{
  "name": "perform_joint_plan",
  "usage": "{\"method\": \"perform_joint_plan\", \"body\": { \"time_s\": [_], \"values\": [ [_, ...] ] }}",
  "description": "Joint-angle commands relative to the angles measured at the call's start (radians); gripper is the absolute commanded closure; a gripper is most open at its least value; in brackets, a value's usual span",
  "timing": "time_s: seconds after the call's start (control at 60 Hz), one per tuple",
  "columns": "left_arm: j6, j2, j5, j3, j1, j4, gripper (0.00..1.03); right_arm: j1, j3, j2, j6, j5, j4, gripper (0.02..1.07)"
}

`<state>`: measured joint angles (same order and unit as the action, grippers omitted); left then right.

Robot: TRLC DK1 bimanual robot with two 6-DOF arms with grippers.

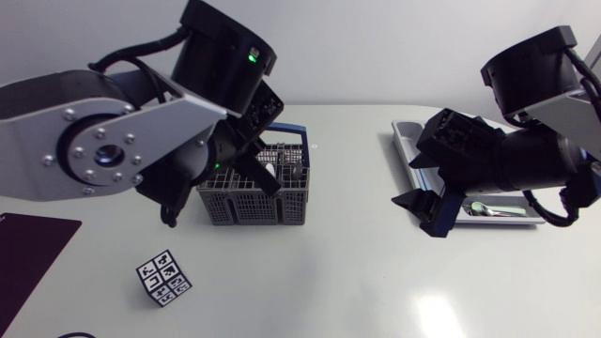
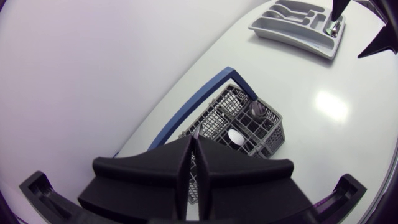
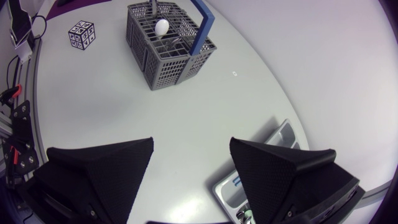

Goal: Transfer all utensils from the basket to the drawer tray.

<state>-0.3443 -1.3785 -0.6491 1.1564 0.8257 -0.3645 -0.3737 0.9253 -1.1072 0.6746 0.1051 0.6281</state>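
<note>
Basket duty sits with my left arm (image 1: 103,141), which hangs right over the grey utensil basket (image 1: 249,205). Its jaws are clenched down to a slit above the basket's cells. A slim handle (image 2: 195,132) shows at their tips, so I judge they are pinching it, though the contact itself is hard to make out. That handle stands roughly upright, long axis rising out of its cell, so the coming move looks like a straight lift before any sideways travel. Further along the basket, a pale spoon (image 2: 235,135) and a dark-headed utensil (image 2: 255,109) wait in cells beside the blue carry handle (image 2: 193,101). The drawer tray (image 1: 404,129) lies well apart toward my right, across the surface (image 1: 357,272), with a metal spoon (image 1: 493,209) lying flat in one compartment. My right arm (image 1: 526,155) hovers by that tray, jaws released and spread wide, holding nothing. Left is clearly nearer the basket, right nearer the tray.
</note>
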Motion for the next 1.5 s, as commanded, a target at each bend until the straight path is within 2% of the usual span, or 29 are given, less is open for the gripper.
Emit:
{"method": "perform_joint_plan", "body": {
  "time_s": [0.0,0.15,0.3,0.383,0.483,0.533,0.633,0.7,0.833,0.95,1.1,1.233,1.483],
  "values": [
    [-0.016,0.055,-0.018,-0.018,0.013,0.013,1.00,-0.016,-0.016,0.018,-0.043,0.008,-0.011,0.18],
    [0.019,0.118,0.023,-0.021,0.020,0.015,1.00,-0.039,0.001,0.037,-0.095,0.041,-0.031,0.18],
    [0.125,0.167,0.146,-0.020,0.004,0.002,1.00,-0.076,0.024,0.041,-0.158,0.062,-0.059,0.18],
    [0.209,0.168,0.292,-0.006,-0.025,-0.045,1.00,-0.106,0.033,0.041,-0.196,0.077,-0.085,0.18],
    [0.309,0.139,0.506,0.025,-0.094,-0.105,1.00,-0.146,0.041,0.037,-0.239,0.082,-0.117,0.19],
    [0.337,0.127,0.579,0.032,-0.122,-0.120,1.00,-0.165,0.044,0.032,-0.254,0.082,-0.131,0.19],
    [0.436,0.082,0.779,0.046,-0.195,-0.142,1.00,-0.195,0.053,0.012,-0.274,0.084,-0.140,0.19],
    [0.482,0.052,0.868,0.055,-0.232,-0.149,1.00,-0.214,0.053,0.003,-0.287,0.087,-0.154,0.19],
    [0.542,0.007,0.990,0.069,-0.264,-0.152,1.00,-0.238,0.043,-0.025,-0.296,0.102,-0.182,0.19],
    [0.585,-0.027,1.045,0.083,-0.267,-0.169,1.00,-0.251,0.033,-0.072,-0.297,0.102,-0.217,0.19],
    [0.617,-0.053,1.069,0.095,-0.269,-0.195,1.00,-0.272,0.041,-0.123,-0.299,0.102,-0.257,0.23],
    [0.660,-0.071,1.077,0.115,-0.275,-0.225,1.00,-0.300,0.060,-0.171,-0.303,0.099,-0.283,0.34],
    [0.734,-0.077,1.100,0.126,-0.286,-0.237,1.00,-0.341,0.081,-0.244,-0.302,0.061,-0.332,0.63]
  ]
}}
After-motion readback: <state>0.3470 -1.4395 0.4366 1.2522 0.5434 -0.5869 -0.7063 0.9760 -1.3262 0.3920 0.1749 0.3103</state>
